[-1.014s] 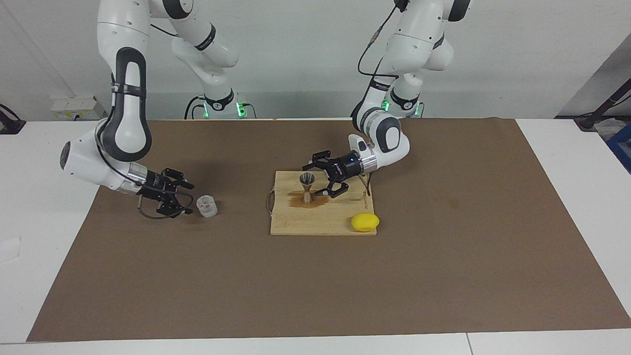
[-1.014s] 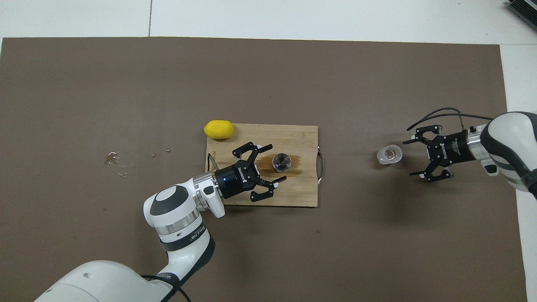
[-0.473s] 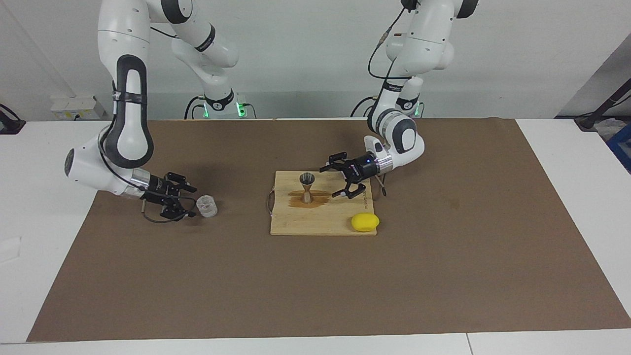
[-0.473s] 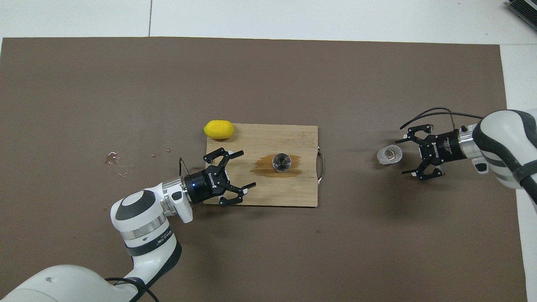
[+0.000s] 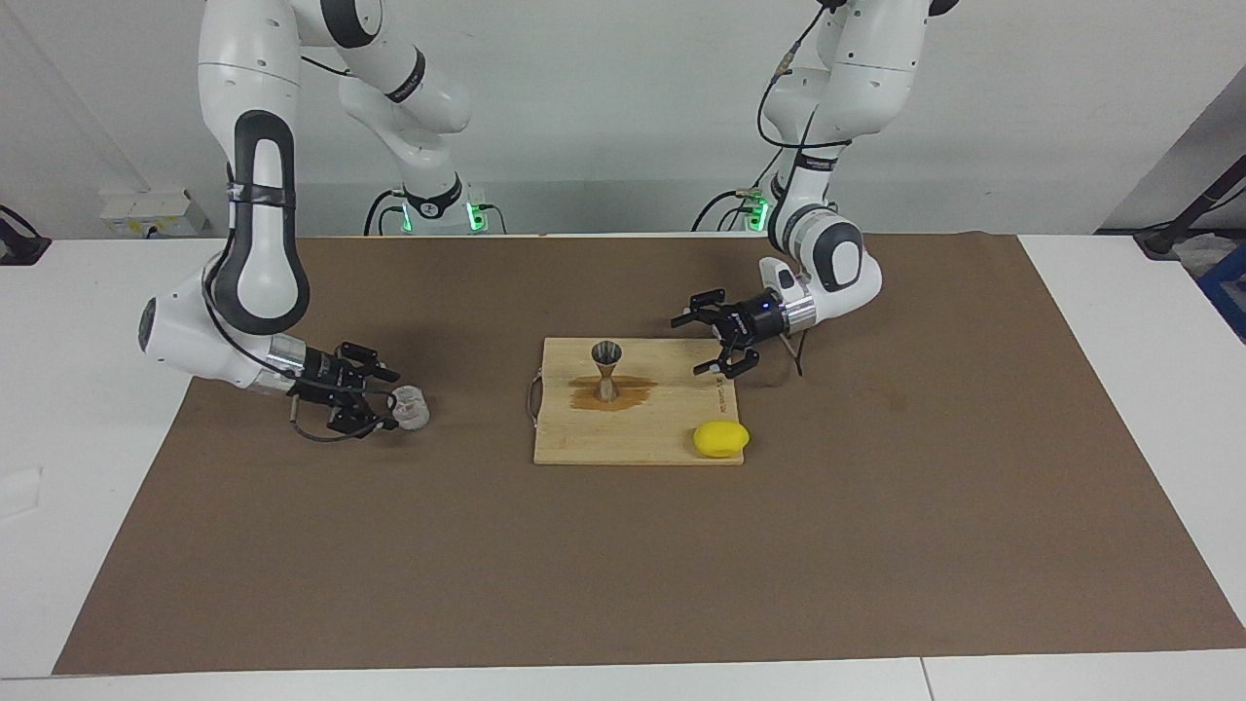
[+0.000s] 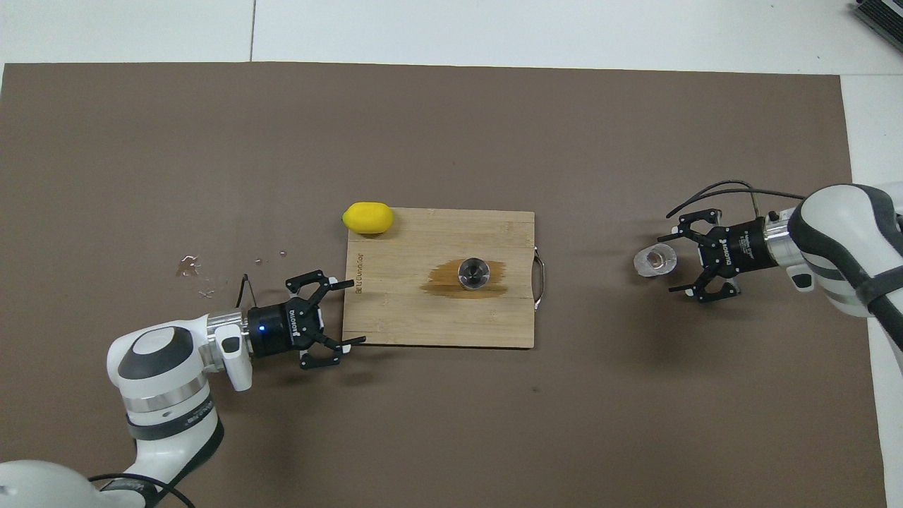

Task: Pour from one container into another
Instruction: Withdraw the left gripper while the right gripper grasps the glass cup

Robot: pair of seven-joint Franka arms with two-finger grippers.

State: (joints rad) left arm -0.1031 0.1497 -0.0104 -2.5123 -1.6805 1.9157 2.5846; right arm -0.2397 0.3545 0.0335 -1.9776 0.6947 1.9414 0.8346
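Observation:
The clear glass cup (image 5: 410,407) stands on the brown mat toward the right arm's end; it also shows in the overhead view (image 6: 655,261). My right gripper (image 5: 387,401) (image 6: 670,264) is open and low, its fingertips at the cup's edge. I cannot tell whether they touch it. The metal jigger (image 5: 607,370) (image 6: 473,272) stands upright on the wooden board (image 5: 633,443) (image 6: 423,233), in a dark wet patch. My left gripper (image 5: 686,347) (image 6: 356,312) is open and empty over the board's edge toward the left arm's end, apart from the jigger.
A yellow lemon (image 5: 721,438) (image 6: 367,217) lies at the board's corner farther from the robots, toward the left arm's end. Small drops (image 6: 190,268) lie on the mat toward the left arm's end. The board has a metal handle (image 6: 540,280) on its cup side.
My left gripper has drawn back from beside the jigger to the board's edge toward the left arm's end. My right gripper has moved closer to the glass cup.

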